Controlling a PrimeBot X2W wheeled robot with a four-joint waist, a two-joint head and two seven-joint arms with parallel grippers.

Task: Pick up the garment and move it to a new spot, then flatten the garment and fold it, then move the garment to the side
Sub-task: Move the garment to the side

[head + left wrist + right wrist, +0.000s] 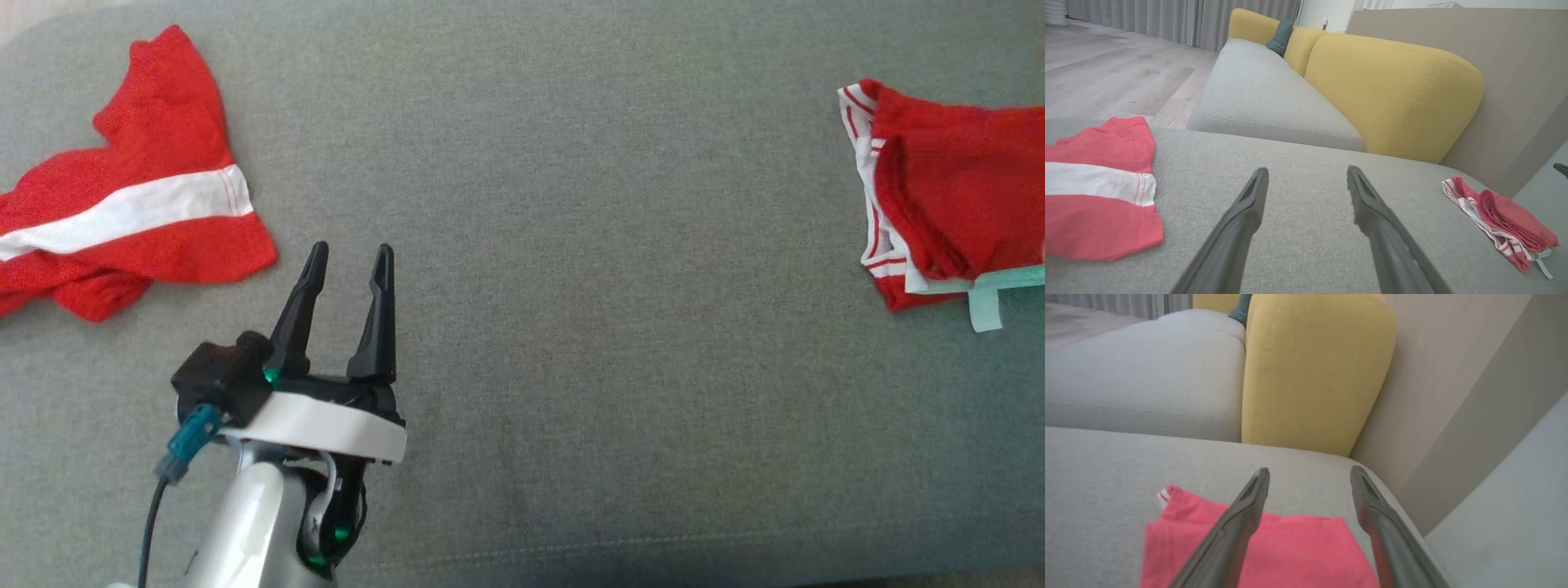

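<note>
Garment [955,188]: red and folded, on top of a small pile at the right end of the grey cushion [571,327], with a mint cloth [992,298] showing from under it.
Right gripper [1309,471]: fingers wide apart and holding nothing; it is held up off the cushion, to the near right of the garment.
Left gripper [351,249]: also wide open and empty, above bare cushion, just beside the striped cloth [122,212], which lies crumpled at the left end.
Risk, snagging: if the right arm comes in low, a fingertip may catch the top layer and open the fold.
Risk, falling: the pile sits near the right edge of the cushion, so a sideways push could send it over onto the floor.
Risk, wrong piece: both pieces are red, so a careless reach may take the finished one.
Edges: the cushion drops off to the right of the pile; behind it stand a yellow backrest [1392,94] and a wall panel [1433,375].
Open room: the wide middle of the cushion, between the two cloths, looks like good space for flattening and folding.
</note>
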